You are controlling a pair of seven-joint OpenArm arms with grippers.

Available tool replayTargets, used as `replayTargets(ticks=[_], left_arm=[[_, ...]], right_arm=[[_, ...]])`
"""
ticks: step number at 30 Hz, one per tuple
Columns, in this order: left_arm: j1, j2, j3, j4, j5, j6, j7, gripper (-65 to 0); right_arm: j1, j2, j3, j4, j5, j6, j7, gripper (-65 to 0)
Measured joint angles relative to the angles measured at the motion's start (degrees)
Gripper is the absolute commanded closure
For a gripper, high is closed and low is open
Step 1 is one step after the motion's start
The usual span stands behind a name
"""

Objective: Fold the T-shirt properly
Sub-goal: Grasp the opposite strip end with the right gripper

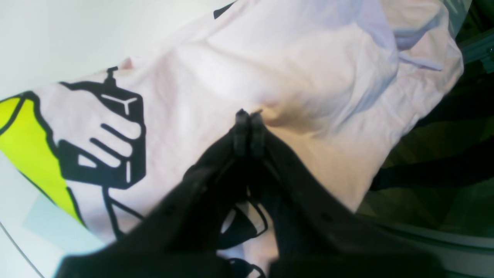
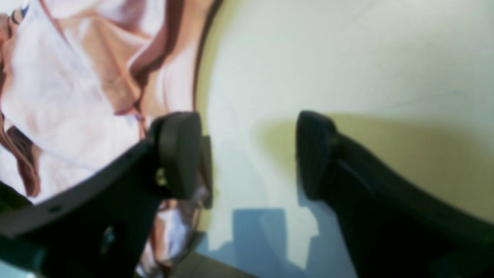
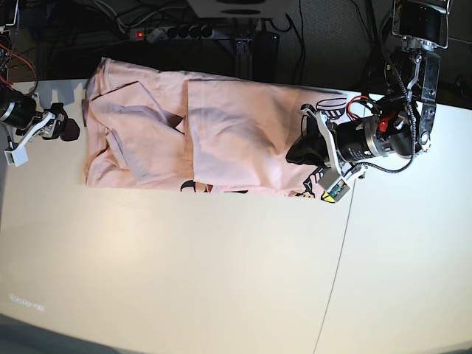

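Closed black fingertips of the left claw [image 1: 249,115] hang in the air over the pale pink T-shirt [image 3: 221,133], which lies partly folded along the far edge of the white surface [image 3: 221,273]; whether cloth is pinched between them I cannot tell. Right claw [image 2: 247,154] hangs wide open, empty, just off the shirt's edge. Dragging now could bunch the loose folds or pull the shirt over the far edge.

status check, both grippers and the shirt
Left gripper shut, tips in the air over the T-shirt. Right gripper open, empty, over bare table beside the shirt's edge. Shirt partly folded, rumpled. Nothing in the way.
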Motion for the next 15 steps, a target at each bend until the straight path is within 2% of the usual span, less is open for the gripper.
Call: replayTargets(ticks=[9, 15], left_arm=[[0.0, 0.0, 0.0, 0.0, 1.7, 0.0, 0.0, 0.0], [0.0, 0.0, 0.0, 0.0, 1.9, 0.0, 0.0, 0.0]], right_arm=[[0.5, -6.2, -2.6, 0.4, 2.3, -0.1, 1.2, -40.1], [0.8, -7.3, -7.7, 0.7, 3.0, -0.1, 2.3, -40.1]])
